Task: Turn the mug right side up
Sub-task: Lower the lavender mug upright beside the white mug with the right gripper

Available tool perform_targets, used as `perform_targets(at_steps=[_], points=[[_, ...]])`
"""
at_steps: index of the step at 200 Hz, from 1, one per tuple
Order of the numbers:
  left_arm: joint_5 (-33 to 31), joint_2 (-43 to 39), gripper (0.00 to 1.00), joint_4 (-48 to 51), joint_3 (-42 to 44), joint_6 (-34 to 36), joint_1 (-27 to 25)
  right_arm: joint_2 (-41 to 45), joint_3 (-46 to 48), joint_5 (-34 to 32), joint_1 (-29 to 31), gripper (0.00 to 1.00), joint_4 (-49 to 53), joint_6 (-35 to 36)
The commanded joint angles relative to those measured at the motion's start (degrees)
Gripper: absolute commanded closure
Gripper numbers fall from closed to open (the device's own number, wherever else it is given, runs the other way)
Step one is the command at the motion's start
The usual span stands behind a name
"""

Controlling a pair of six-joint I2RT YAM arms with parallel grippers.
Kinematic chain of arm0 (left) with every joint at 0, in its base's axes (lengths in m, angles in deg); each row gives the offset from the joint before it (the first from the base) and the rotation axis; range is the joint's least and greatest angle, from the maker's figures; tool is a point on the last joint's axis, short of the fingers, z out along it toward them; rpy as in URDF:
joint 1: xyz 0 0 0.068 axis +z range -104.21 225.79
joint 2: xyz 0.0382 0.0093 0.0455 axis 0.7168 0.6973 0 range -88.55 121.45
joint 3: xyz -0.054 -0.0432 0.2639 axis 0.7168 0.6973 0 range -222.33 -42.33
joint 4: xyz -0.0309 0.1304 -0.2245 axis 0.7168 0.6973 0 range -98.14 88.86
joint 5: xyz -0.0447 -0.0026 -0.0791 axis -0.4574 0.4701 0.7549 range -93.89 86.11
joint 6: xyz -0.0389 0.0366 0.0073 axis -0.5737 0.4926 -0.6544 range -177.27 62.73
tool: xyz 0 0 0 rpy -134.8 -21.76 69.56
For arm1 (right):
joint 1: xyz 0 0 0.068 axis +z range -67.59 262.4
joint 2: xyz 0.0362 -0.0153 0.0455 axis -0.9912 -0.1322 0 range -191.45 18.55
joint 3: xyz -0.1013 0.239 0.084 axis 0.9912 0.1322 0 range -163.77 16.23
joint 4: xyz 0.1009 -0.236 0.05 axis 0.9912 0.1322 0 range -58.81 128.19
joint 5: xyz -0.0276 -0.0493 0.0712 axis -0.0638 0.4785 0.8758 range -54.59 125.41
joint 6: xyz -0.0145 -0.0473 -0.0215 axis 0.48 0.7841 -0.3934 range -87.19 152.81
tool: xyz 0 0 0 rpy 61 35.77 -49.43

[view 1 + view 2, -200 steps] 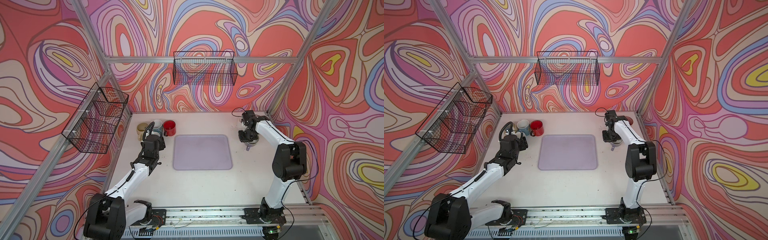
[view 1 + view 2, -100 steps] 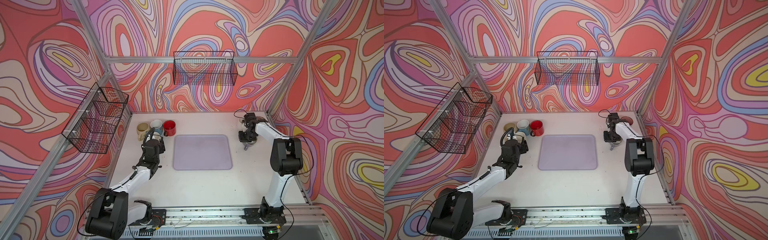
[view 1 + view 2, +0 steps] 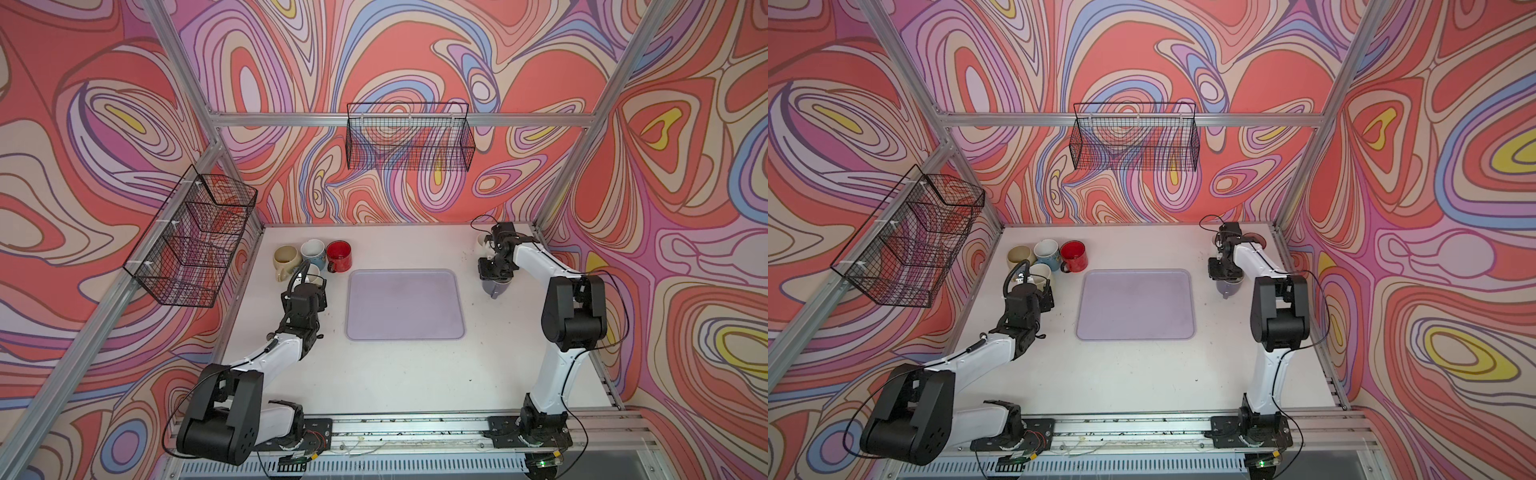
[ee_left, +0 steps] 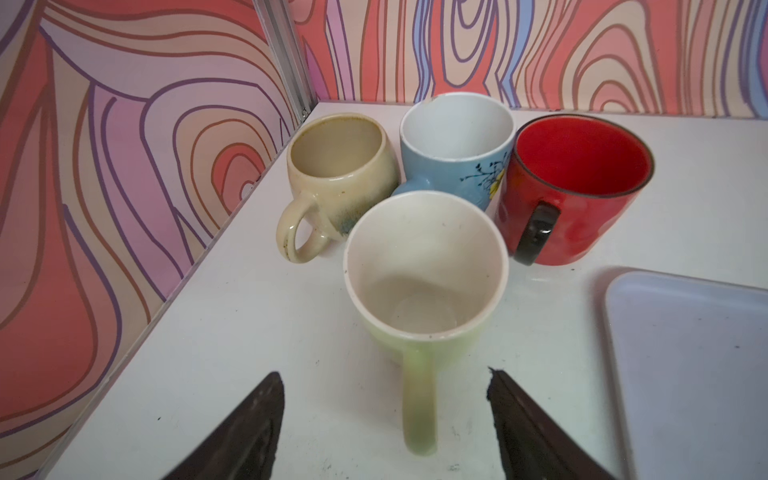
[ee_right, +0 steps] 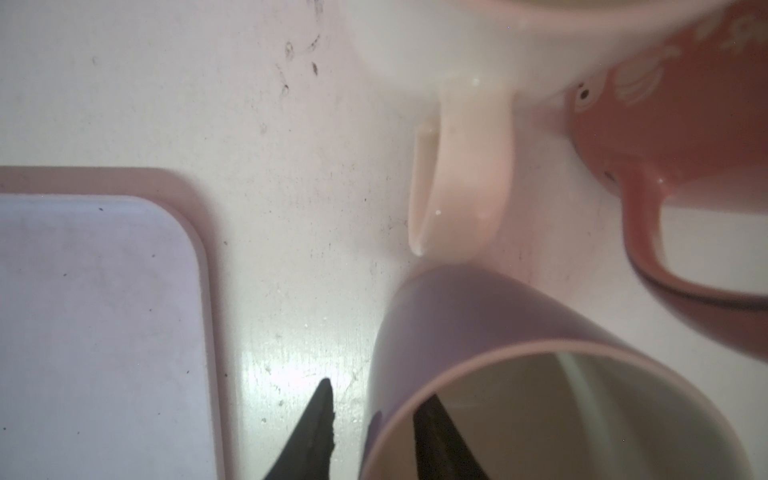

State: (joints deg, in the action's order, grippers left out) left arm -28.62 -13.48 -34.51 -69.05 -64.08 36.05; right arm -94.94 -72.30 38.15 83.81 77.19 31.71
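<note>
Lavender mug (image 5: 478, 316): found just beside the right edge of the lavender tray (image 3: 405, 305), on the white table (image 3: 395, 374), directly under the right gripper (image 5: 379, 390). Its mouth faces up toward the wrist camera; whether the base sits flat cannot be confirmed.

Right gripper: jaws partly spread and straddling the mug's rim, one finger inside the cup, the other outside. A gap shows between the outer finger and the wall, so no firm grip is evident.

A cream mug (image 5: 457, 41) and a pink patterned mug (image 5: 685, 124) stand beyond the lavender mug, further from the tray. The cream handle reaches right up to the lavender wall.

Left gripper (image 4: 383, 372): jaws wide apart, holding nothing, fingers either side of a pale green mug's (image 4: 424, 270) handle without touching it. That mug stands upright off the tray's far left corner. Behind it, also upright, stand a beige mug (image 4: 340, 166), a blue mug (image 4: 453, 141) and a red mug (image 4: 573, 187), in a tight row.
</note>
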Motion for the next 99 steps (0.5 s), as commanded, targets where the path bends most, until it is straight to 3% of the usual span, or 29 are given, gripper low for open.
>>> perform_targets(at_steps=[1,26,42,64,76,99], points=[[-1.5,1.3,0.2,-7.7,1.7,4.5,0.5,1.3,-1.8,-1.4,-0.3,0.62,0.4,-0.1],[-0.5,3.5,0.2,-15.2,4.3,5.9,1.7,4.7,-1.1,-3.9,-0.3,0.52,-1.0,-1.1],[2.0,6.7,0.2,-22.0,6.0,5.9,3.5,7.7,1.0,-5.9,-0.4,0.37,-3.6,-2.3],[6.8,10.7,0.2,-24.9,5.7,5.6,5.1,13.9,6.9,-9.7,-0.6,0.35,-10.1,-4.6],[7.8,10.7,0.2,-20.9,4.2,5.3,5.2,18.3,12.9,-11.2,-0.9,0.35,-17.7,-6.1],[12.1,13.6,0.2,-26.3,5.7,5.0,7.0,26.7,28.9,-12.9,-1.4,0.34,-36.3,-7.8]])
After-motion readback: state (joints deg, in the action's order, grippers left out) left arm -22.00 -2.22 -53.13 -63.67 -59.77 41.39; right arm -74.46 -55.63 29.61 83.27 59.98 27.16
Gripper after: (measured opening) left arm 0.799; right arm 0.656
